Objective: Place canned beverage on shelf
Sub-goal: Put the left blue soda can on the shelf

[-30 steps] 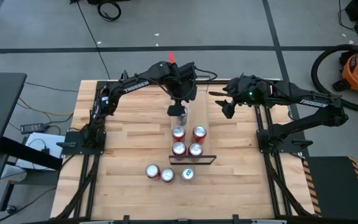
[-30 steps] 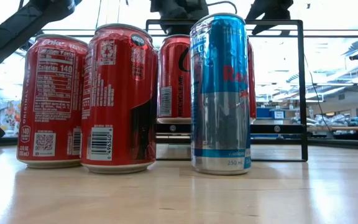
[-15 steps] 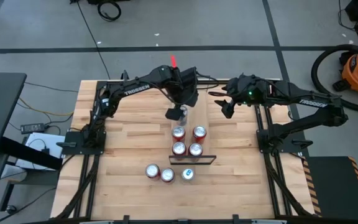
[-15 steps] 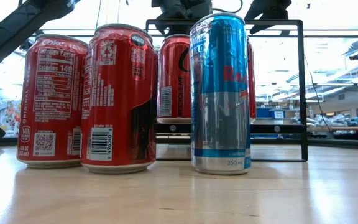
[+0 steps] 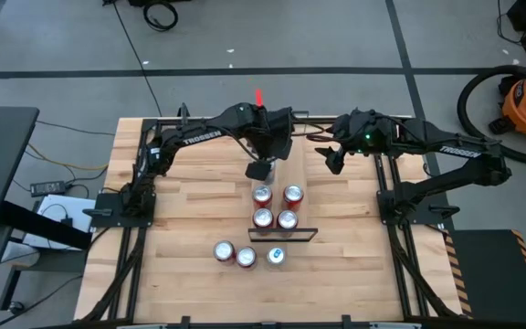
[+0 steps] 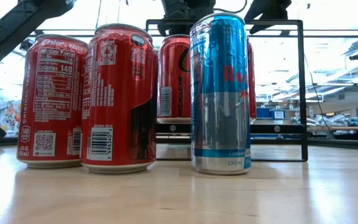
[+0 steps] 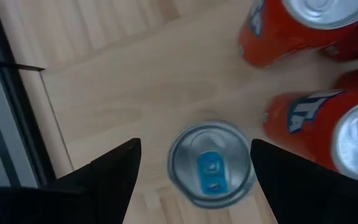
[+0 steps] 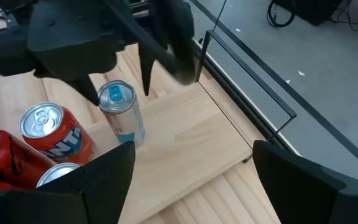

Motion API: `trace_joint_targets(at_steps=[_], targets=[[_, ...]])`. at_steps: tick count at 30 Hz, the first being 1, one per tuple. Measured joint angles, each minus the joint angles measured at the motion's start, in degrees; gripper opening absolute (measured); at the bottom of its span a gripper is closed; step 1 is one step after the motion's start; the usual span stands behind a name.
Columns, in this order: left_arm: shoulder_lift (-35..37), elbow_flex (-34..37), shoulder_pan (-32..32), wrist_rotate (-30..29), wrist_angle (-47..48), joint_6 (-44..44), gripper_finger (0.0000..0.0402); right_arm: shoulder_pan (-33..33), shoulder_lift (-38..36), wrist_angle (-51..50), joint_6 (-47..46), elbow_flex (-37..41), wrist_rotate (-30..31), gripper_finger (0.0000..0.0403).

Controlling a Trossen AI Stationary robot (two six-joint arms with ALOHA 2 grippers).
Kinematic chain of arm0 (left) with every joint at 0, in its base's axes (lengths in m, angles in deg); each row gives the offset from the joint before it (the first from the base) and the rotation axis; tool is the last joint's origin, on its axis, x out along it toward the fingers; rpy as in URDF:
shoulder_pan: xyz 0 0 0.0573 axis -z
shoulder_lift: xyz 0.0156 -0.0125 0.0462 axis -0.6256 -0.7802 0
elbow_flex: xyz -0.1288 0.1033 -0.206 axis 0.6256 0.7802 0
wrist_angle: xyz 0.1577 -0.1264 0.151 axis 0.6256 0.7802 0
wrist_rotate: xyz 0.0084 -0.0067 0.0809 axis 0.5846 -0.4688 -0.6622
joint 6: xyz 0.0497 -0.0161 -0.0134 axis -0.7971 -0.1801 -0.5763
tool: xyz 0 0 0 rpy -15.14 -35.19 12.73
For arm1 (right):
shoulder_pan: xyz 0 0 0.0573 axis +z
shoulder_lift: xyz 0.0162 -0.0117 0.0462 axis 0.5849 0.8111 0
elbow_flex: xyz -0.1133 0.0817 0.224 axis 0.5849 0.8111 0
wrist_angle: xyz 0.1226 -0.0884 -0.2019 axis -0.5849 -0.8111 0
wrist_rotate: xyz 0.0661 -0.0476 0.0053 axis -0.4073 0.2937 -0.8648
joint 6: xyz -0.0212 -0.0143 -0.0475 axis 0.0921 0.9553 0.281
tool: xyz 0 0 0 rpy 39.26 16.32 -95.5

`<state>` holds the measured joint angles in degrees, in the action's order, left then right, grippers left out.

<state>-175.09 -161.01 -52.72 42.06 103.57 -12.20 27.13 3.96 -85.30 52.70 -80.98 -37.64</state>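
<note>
While the left gripper (image 7: 194, 148) hangs directly over the slim blue-and-silver can (image 7: 211, 165), its jaws stand wide apart with one finger on either side of the can's lid and nothing held between them. The right wrist view shows the fingertips above the can's top, not around its body. The can stands upright on the shelf (image 8: 185, 124), its long axis vertical, at the end of the board away from the camera-side rail. It is just beyond the four red cans (image 5: 275, 206) that stand on the board in two rows. So the relation that matters is plain: the can lies straight below the jaws, in line with the approach, with the nearest red can close beside it. Judging by this, the can is set down, and a withdrawal ought to go straight up so that neither finger catches the rim or nudges the red neighbours. The right gripper (image 5: 333, 159) waits off to the shelf's right, well apart from the cans, its jaws partly open and empty. The left arm is far the nearer of the two. Three more cans (image 5: 246, 256) stand on the tabletop (image 5: 181, 219) beyond the shelf's other end.
</note>
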Motion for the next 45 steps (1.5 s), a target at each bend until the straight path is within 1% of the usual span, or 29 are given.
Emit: trace_joint_targets(at_steps=[5,9,12,26,30,39,42,45], targets=[[0.0,0.0,0.9,0.0,1.9,0.5,0.0315,0.0,0.0,0.0,0.3,0.0,-0.4,0.0334],[0.0,0.0,0.5,0.0,2.3,3.4,0.0315,0.0,0.0,0.0,0.3,0.0,-0.4,0.0334],[0.0,0.0,0.2,-0.1,3.6,3.6,0.0315,0.0,0.0,0.0,0.4,0.0,-0.4,0.0334],[-3.0,0.0,0.4,-0.7,3.3,3.7,0.0315,0.0,0.0,0.3,0.0,0.0,-1.1,0.0334],[-3.4,0.0,0.4,-0.8,3.1,4.8,0.0305,0.0,0.0,0.4,-0.1,0.0,-1.1,0.0334],[-3.4,0.0,0.3,-0.8,4.1,15.1,0.0245,0.0,0.0,0.4,-0.1,0.0,-1.1,0.0334],[-3.3,0.0,0.6,-1.0,4.7,21.3,0.0244,0.0,0.0,0.4,0.2,0.0,-1.1,0.0334],[-3.3,0.0,0.7,-1.6,4.7,29.2,0.0256,0.0,0.0,0.4,0.2,0.0,-1.1,0.0334]])
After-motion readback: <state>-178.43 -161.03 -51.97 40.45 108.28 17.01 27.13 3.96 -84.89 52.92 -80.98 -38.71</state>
